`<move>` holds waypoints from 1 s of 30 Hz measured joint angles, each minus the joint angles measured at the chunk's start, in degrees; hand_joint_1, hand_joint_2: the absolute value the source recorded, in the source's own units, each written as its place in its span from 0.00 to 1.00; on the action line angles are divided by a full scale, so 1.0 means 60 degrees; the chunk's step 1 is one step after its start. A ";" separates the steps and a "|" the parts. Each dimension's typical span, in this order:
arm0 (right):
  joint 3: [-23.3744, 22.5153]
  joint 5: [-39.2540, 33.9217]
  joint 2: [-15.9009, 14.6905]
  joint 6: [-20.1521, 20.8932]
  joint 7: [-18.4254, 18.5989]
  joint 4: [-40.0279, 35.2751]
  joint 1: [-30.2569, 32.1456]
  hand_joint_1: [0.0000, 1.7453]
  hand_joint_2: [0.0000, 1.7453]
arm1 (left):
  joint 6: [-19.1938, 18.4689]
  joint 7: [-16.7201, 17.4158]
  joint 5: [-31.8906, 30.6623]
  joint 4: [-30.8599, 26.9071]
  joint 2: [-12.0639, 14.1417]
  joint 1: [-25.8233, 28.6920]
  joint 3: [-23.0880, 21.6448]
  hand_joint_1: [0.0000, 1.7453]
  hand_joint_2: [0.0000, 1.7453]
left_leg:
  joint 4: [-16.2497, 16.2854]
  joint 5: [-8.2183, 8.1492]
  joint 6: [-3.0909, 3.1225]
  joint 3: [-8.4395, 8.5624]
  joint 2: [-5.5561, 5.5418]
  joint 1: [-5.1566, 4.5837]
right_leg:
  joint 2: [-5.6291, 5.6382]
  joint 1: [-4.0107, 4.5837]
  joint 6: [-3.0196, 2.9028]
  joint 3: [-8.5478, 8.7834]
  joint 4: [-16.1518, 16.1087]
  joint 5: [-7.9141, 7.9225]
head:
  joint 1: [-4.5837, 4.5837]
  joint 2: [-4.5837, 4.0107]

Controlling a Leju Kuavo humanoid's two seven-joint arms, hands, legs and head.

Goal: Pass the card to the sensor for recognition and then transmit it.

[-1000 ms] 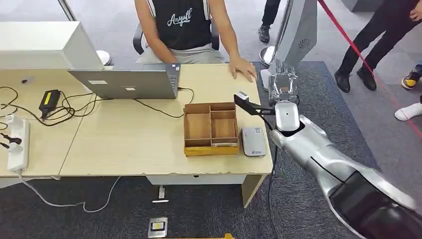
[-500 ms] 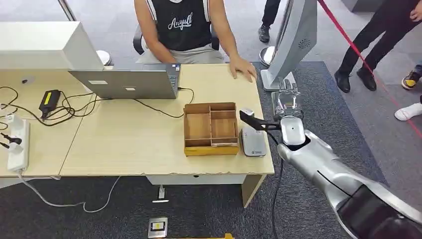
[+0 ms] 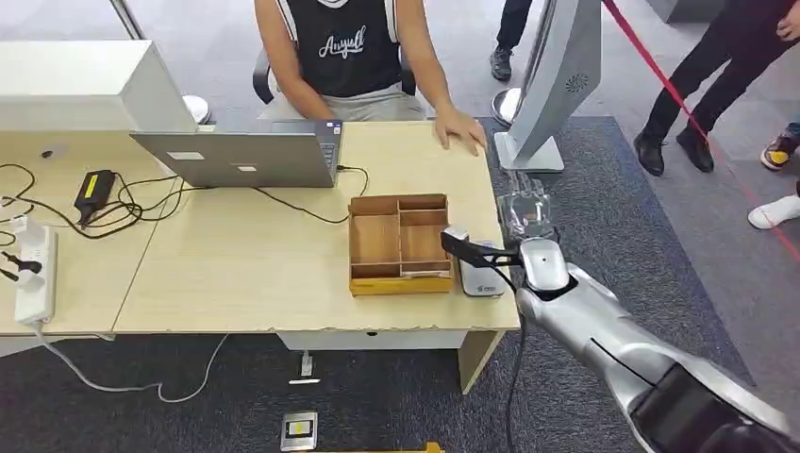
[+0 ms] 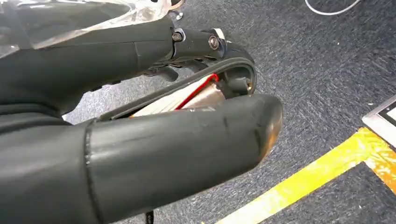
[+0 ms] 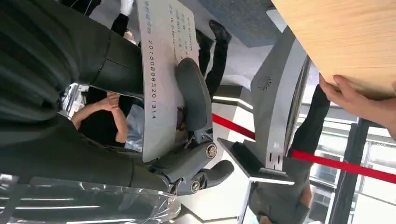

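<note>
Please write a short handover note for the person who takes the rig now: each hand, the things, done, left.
Right hand: grips the card at the desk's right edge, near the grey sensor, which lies beside the wooden tray.
Left hand: hangs over the carpet; fingers open, whether it holds anything cannot be told.
Done: card in hand.
Left: present card to sensor, then pass it to the seated person.

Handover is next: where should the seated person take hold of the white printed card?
Probably the white printed card's free end, which sticks out past the right hand's fingers. Pinch its flat faces, coming from that open end; the fingers clamp the rest.
</note>
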 joint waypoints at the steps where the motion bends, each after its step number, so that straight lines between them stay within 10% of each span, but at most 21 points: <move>1: -0.0011 0.0000 0.0011 0.0000 -0.0025 0.0007 0.0007 1.00 1.00 | 0.0000 0.0000 0.0000 0.0000 0.0000 0.0000 0.0000 0.00 0.00 | 0.0000 0.0000 0.0000 0.0000 0.0000 0.0000 | 0.0000 0.0000 0.0000 0.0000 0.0000 0.0000 | 0.0000 0.0000; 30: -0.0149 -0.0474 0.0189 -0.0157 -0.0634 0.0372 0.0452 1.00 1.00 | 0.0000 0.0000 0.0026 0.0000 -0.0007 0.0000 0.0000 0.00 0.00 | 0.0000 0.0000 0.0000 0.0001 0.0001 0.0000 | 0.0000 0.0000 0.0000 0.0000 0.0000 0.0000 | 0.0004 0.0000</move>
